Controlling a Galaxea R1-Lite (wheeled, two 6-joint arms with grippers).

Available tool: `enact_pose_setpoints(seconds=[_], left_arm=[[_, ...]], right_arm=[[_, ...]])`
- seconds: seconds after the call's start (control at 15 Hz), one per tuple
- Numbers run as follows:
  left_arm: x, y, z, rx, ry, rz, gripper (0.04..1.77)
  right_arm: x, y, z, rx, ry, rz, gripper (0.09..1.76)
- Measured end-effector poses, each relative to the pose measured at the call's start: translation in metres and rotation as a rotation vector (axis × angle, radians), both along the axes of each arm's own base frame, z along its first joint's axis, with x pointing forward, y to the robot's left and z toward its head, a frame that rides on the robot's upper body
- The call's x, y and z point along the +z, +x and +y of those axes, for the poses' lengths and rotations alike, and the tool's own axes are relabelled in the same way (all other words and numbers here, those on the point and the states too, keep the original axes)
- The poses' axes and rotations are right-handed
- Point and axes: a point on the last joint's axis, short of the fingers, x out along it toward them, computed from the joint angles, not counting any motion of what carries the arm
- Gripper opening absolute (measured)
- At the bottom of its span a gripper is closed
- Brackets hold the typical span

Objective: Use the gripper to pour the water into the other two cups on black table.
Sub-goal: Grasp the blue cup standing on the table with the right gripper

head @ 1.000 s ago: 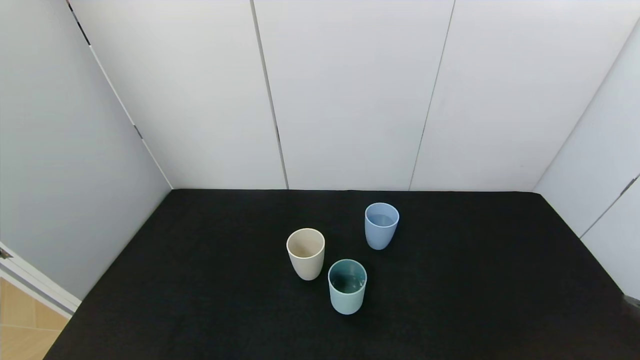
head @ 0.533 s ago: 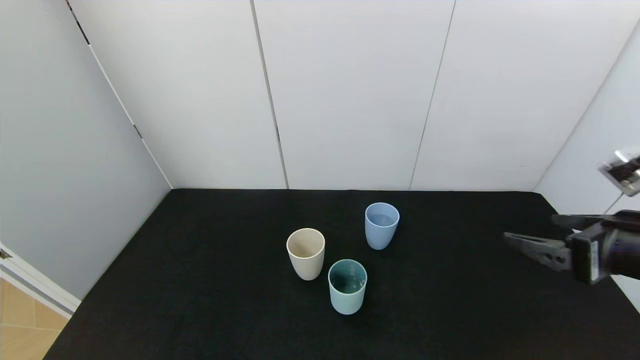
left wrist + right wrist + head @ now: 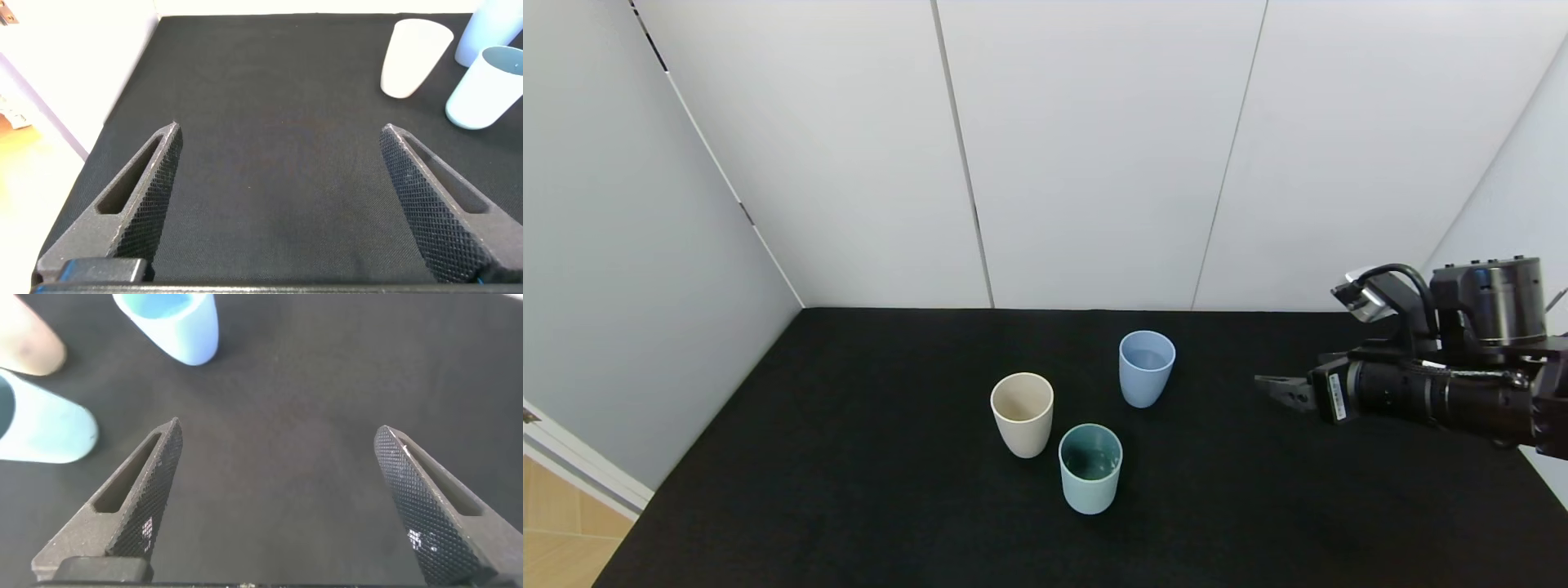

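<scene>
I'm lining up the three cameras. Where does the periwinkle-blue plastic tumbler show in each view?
Head view: periwinkle-blue plastic tumbler, centre, farthest cup.
Left wrist view: sliver at upper right corner.
Right wrist view: upper left, tilted.
Shared landmark: pale teal tumbler beside it.

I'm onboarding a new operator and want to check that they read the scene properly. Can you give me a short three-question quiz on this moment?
1. True or false: the right gripper is already closed on the periwinkle-blue cup.
2. Which cup stands nearest the robot on the black table? A) cream-beige cup B) pale teal cup C) periwinkle-blue cup
3. Fill in: the left gripper, seen only in its own wrist view, has its jaws ____.

Key
1. False: it is open and well apart from the cup, out to the cup's right.
2. B
3. open
</scene>
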Motion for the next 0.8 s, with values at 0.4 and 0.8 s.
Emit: enact_pose_setpoints(seconds=[0.4,0.8], left_arm=[[0.000,0.000,0.000,-0.001,0.000,0.000,1.72],[0.000,0.000,0.000,0.000,0.000,0.000,1.72]], right_arm=[[-0.027,0.029,0.040,0.086,-0.020,0.060,1.71],[-0.046,0.047,0.075,0.157,-0.029,0.081,1.71]])
